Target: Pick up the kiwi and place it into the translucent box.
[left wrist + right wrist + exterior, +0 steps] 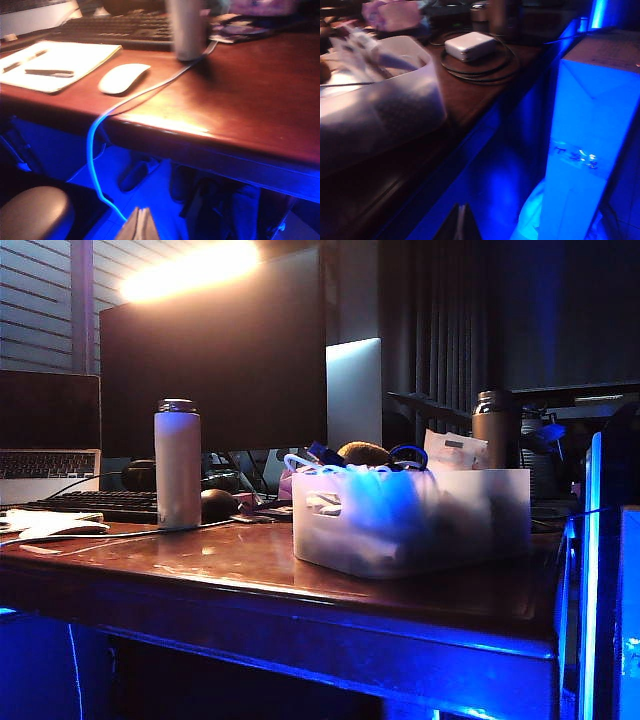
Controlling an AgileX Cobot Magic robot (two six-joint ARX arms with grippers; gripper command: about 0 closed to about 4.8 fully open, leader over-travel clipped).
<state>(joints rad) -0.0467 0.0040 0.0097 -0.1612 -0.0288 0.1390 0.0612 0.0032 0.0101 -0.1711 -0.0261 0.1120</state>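
Note:
The kiwi [363, 453] is a brown rounded fruit that shows above the rim of the translucent box [410, 520], lying on top of the cluttered contents. This frosted box stands on the right part of the wooden table [250, 560]. The box [395, 100] also fills the left side of the right wrist view. My left gripper [141, 222] is shut and empty, held higher than the table's front edge. My right gripper [461, 220] is shut and empty too, off the table's side edge near the box. Neither gripper shows in the exterior view.
A tall bottle [177, 465] and a dark mouse [218, 505] stand left of the box. A white mouse [122, 77], a notepad [55, 62], a keyboard [115, 27] and a cable [150, 92] lie near the left arm. A white adapter [469, 45] and a blue carton [595, 125] flank the right arm.

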